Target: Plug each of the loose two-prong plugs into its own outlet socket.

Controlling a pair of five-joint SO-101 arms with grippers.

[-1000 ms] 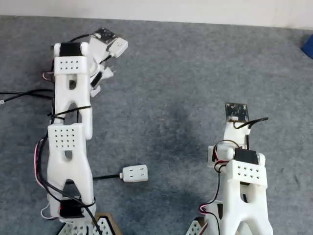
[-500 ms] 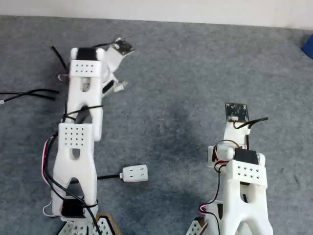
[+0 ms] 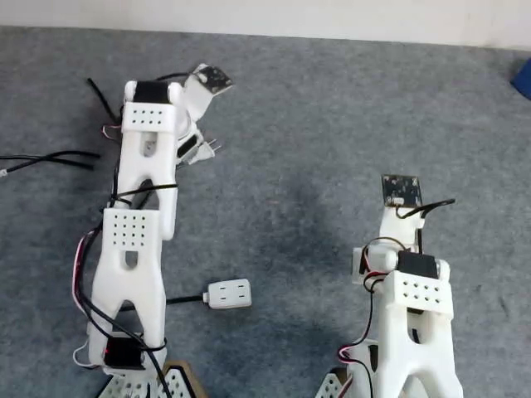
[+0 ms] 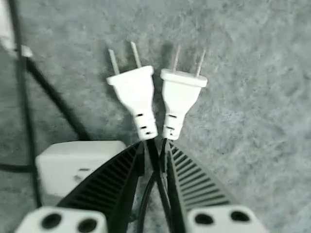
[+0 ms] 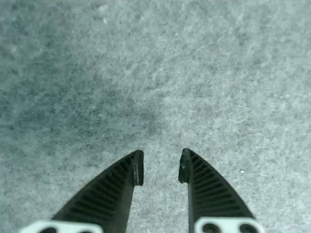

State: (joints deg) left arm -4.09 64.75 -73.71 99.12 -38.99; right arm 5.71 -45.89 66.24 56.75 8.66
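Observation:
Two white two-prong plugs lie side by side, one beside the other, prongs pointing away from the wrist. Their black cords run between the fingers of my left gripper, which is part open around them just behind the plug bodies. In the high view the plugs stick out beside the left arm in the left half of the carpet. The white outlet strip lies near the front, beside the left arm's base. My right gripper hangs open over bare carpet with nothing in it.
A white block sits on the carpet close beside the left fingers, with black cables past it. More black cables trail off the left edge. A blue object shows at the right edge. Grey carpet lies between the arms.
The left arm has swung to the right and slightly forward with both plugs in its gripper. The right arm and the outlet strip have stayed put.

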